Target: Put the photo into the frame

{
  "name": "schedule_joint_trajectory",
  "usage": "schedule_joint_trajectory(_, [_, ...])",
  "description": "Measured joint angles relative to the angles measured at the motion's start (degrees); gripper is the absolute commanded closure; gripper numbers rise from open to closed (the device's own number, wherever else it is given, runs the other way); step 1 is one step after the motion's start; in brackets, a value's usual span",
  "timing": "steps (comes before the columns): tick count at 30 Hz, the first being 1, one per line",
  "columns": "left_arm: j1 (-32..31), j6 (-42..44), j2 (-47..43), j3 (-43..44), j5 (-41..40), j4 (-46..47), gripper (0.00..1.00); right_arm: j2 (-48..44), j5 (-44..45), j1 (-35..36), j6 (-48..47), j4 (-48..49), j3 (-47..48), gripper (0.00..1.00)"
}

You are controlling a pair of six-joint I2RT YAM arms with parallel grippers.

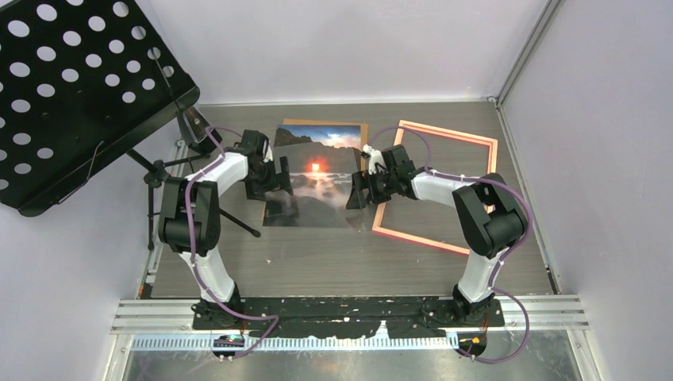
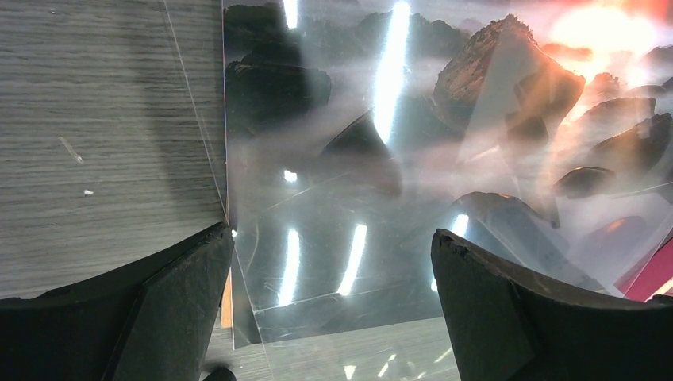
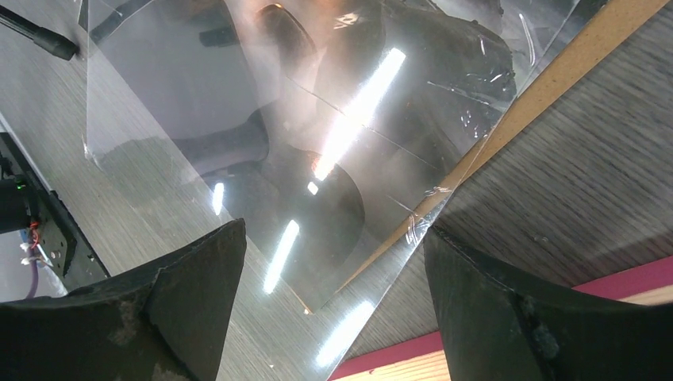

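Note:
The photo [image 1: 317, 178], a glossy sunset print, lies face up mid-table on a brown board [image 1: 325, 123], and a clear sheet [image 3: 381, 317] overlaps it. To its right lies the pink-orange frame [image 1: 421, 240], with bare table inside it. My left gripper [image 1: 278, 181] hovers open at the photo's left edge. In the left wrist view the photo [image 2: 476, 119] fills the space past the left gripper [image 2: 333, 302], whose jaws hold nothing. My right gripper [image 1: 355, 190] stands open at the photo's right edge. In the right wrist view the right gripper [image 3: 333, 294] straddles the clear sheet's corner, with the frame [image 3: 619, 282] beside it.
A black perforated music stand [image 1: 71, 87] rises at the back left, and its tripod leg [image 1: 238, 218] reaches onto the table beside my left arm. White walls close in the table on three sides. The brown board's edge [image 3: 555, 71] shows beside the photo.

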Motion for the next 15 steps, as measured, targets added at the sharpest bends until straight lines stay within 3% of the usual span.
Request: schedule_joint_trajectory(15, [0.0, -0.07, -0.98, -1.6, 0.0, 1.84, 0.01, -0.17, -5.73, -2.29, 1.49, 0.2, -1.11, 0.28])
